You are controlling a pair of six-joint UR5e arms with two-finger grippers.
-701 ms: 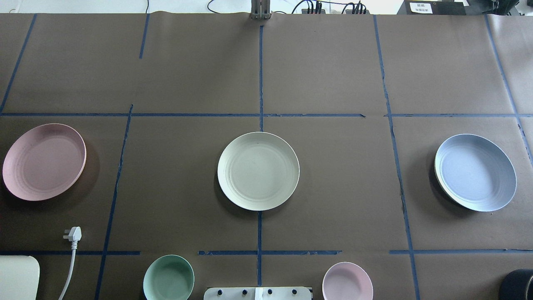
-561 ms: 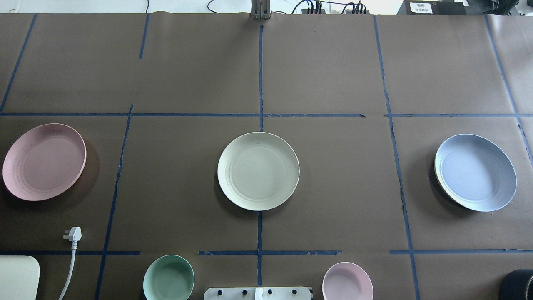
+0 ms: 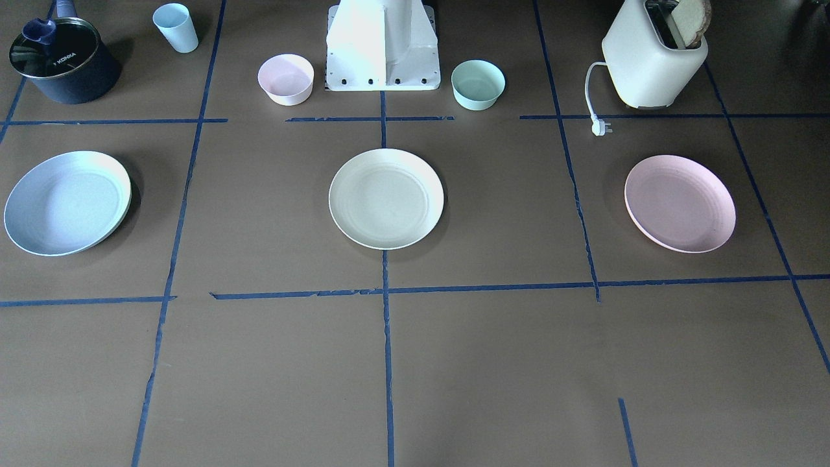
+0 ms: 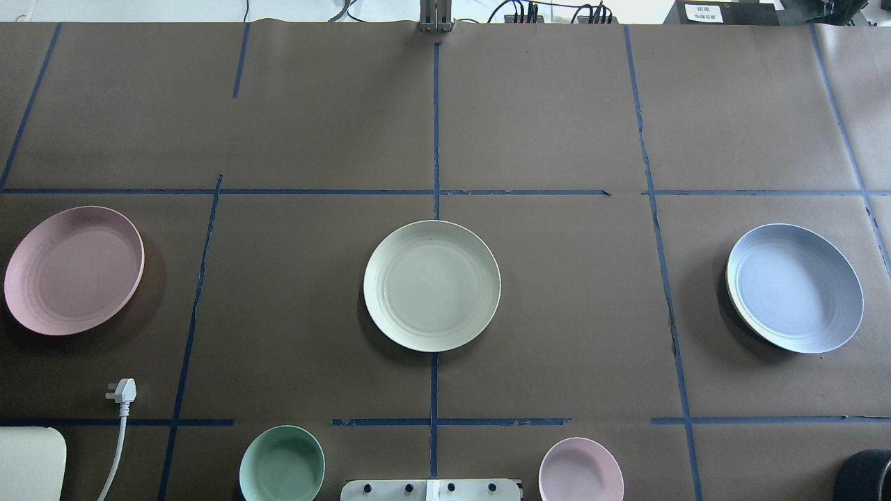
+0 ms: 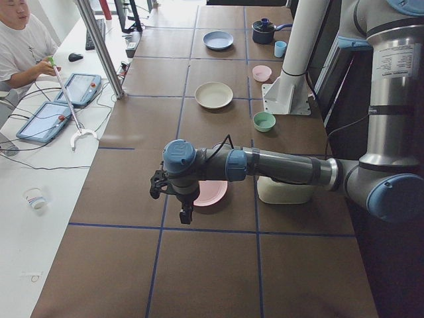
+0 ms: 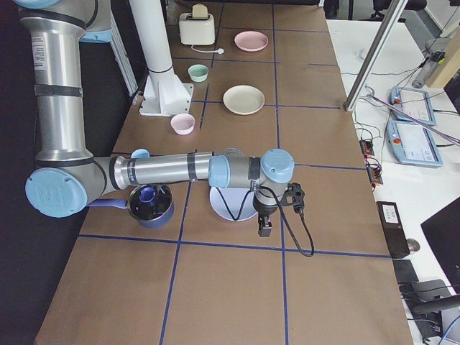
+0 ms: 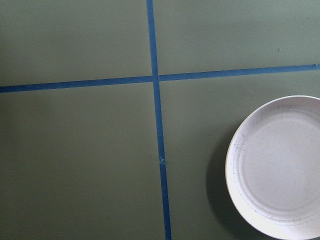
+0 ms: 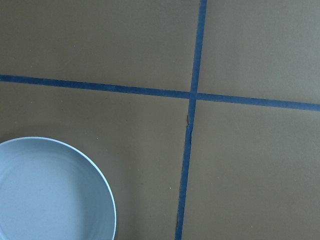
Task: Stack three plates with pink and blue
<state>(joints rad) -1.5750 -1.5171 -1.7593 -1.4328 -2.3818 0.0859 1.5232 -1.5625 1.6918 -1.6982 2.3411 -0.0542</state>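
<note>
Three plates lie apart in a row on the brown table. The cream plate (image 4: 431, 285) is in the middle, the pink plate (image 4: 73, 270) at the left and the blue plate (image 4: 793, 287) at the right. My left gripper (image 5: 185, 215) hangs high over the table beside the pink plate (image 5: 213, 195), which shows at the right of the left wrist view (image 7: 280, 167). My right gripper (image 6: 264, 228) hangs high beside the blue plate (image 6: 233, 208), which shows at the lower left of the right wrist view (image 8: 50, 192). I cannot tell whether either gripper is open or shut.
A mint bowl (image 4: 282, 465) and a small pink bowl (image 4: 581, 470) flank the robot base (image 3: 382, 45). A toaster (image 3: 652, 55) with its plug (image 4: 122, 391) stands in front of the pink plate. A dark pot (image 3: 61, 61) and a blue cup (image 3: 175, 27) stand in front of the blue plate.
</note>
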